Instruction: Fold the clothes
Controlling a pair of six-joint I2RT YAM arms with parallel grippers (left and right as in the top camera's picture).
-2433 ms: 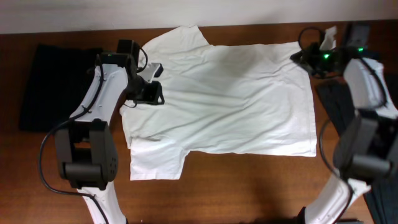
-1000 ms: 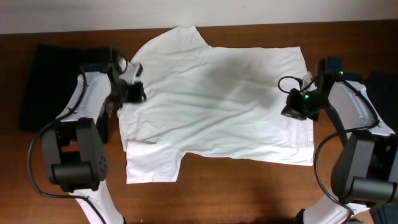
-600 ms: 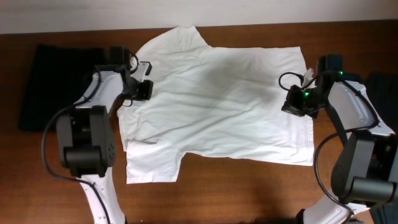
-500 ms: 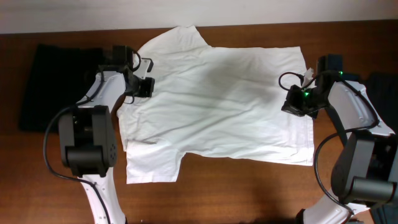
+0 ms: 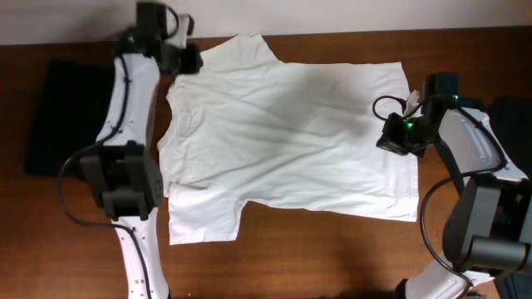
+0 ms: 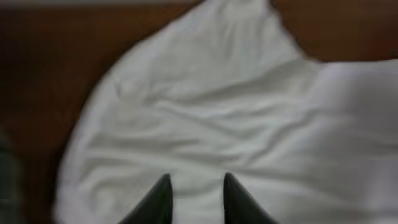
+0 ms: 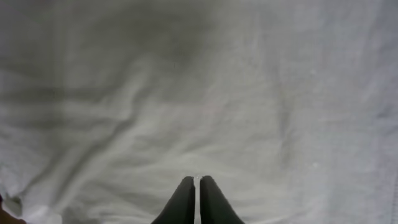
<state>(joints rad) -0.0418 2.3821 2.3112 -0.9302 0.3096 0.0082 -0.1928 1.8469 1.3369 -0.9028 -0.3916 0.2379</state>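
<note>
on brown table (image 5: 332,249), pale wall (image 5: 332,17) behind, white t-shirt (image 5: 291,133) — left jaws parted, empty; right jaws closed

The left wrist view is blurred throughout, and the left pincer (image 6: 196,178) is cut off by its lower edge. The white T-shirt (image 7: 186,93) is not pinched by the right pincer (image 7: 196,180). Overhead, a dark garment (image 5: 517,112) is cropped at right, and a black garment (image 5: 58,116) is partly hidden by the left arm (image 5: 133,100).
</note>
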